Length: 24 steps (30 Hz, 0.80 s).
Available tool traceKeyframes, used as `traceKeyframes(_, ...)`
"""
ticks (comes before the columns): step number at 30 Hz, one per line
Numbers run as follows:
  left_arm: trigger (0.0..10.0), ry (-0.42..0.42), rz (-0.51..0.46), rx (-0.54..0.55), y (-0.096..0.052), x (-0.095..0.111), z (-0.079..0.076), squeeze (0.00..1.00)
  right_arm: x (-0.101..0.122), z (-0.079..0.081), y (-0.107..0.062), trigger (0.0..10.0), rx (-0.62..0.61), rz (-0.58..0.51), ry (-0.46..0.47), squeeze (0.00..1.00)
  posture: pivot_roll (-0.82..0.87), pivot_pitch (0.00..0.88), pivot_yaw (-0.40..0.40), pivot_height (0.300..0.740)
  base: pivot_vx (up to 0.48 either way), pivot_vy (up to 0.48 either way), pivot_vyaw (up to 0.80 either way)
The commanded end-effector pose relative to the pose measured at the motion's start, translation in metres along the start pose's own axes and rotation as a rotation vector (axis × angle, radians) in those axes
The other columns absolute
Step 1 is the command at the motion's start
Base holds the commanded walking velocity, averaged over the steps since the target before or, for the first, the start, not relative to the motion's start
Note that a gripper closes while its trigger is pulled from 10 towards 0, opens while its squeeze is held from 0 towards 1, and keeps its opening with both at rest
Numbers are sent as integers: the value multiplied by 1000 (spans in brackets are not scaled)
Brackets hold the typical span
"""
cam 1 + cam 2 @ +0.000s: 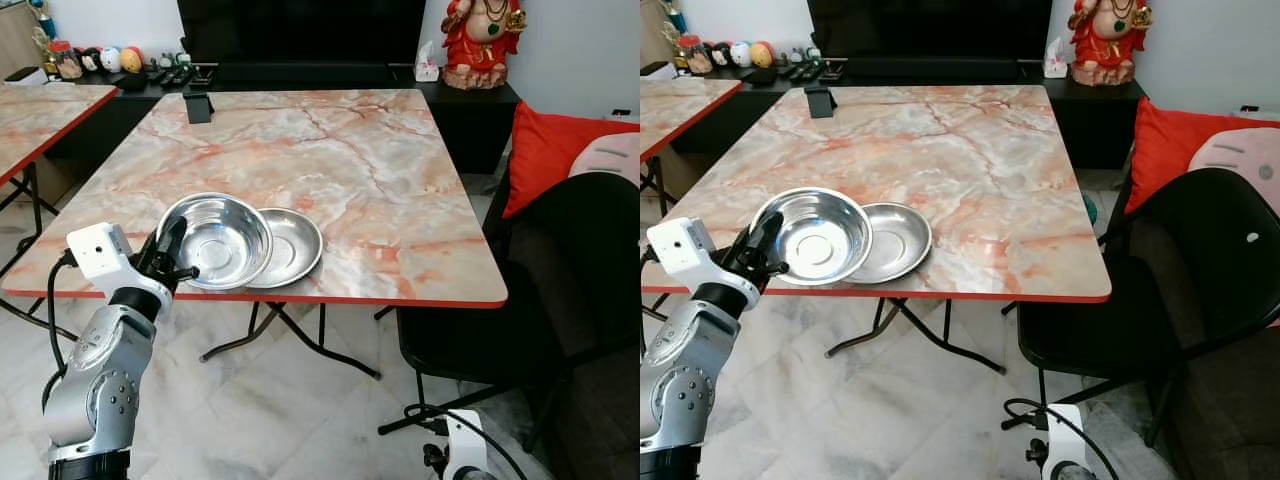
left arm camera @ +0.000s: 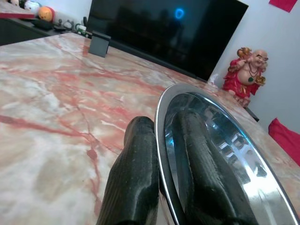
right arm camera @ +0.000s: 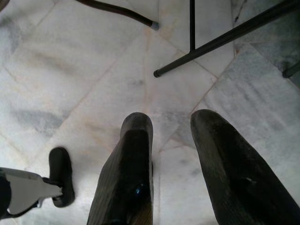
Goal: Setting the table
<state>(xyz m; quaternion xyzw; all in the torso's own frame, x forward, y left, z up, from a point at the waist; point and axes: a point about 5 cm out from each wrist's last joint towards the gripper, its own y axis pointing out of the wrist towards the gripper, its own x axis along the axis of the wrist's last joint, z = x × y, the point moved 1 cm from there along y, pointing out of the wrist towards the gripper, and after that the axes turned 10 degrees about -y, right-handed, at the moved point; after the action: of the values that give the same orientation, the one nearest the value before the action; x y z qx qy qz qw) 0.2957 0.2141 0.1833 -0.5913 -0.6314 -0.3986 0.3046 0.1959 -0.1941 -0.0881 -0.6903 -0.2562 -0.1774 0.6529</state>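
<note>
— Nearest the camera, what's the left gripper (image 1: pixel 172 252) doing?

— Clamped on the rim of the steel bowl (image 1: pixel 218 240): in the left wrist view one black finger (image 2: pixel 133 183) sits outside the rim, the other inside the basin.

— Where's that bowl?

— At the near edge of the marble-top table (image 1: pixel 340 160), toward its left corner, tilted, its right side overlapping a shallower steel plate (image 1: pixel 293 245) just at its 3 o'clock.

— Anything farther out?

— A small black stand (image 1: pixel 198 104) near the far edge, at 12 o'clock from the bowl. A black chair (image 1: pixel 520 310) at the table's 3 o'clock side, a red cushion (image 1: pixel 550 150) behind it.

— The right gripper (image 3: pixel 173 159)?

— Hanging over the tiled floor (image 3: pixel 70 70), fingers apart, empty.
</note>
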Motion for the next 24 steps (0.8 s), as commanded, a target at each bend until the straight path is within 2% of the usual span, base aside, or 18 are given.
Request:
traceKeyframes(1,10000,-14,-12,-24,2,4,-5,0,-1,1,0,10000,2,4,15,0,-27,0,17,707,304,0,-700)
traceKeyframes(3,10000,-16,-9,-26,3,4,-6,0,0,1,0,10000,1,-3,13,0,-28,0,17,707,307,0,-556)
traceKeyframes(18,10000,-37,4,-35,1,1,-9,0,0,1,0,10000,6,-4,6,0,-20,0,16,707,331,0,0)
traceKeyframes(24,10000,-48,39,-51,0,-3,-11,0,0,1,0,10000,7,-5,8,0,-22,0,23,707,120,0,0)
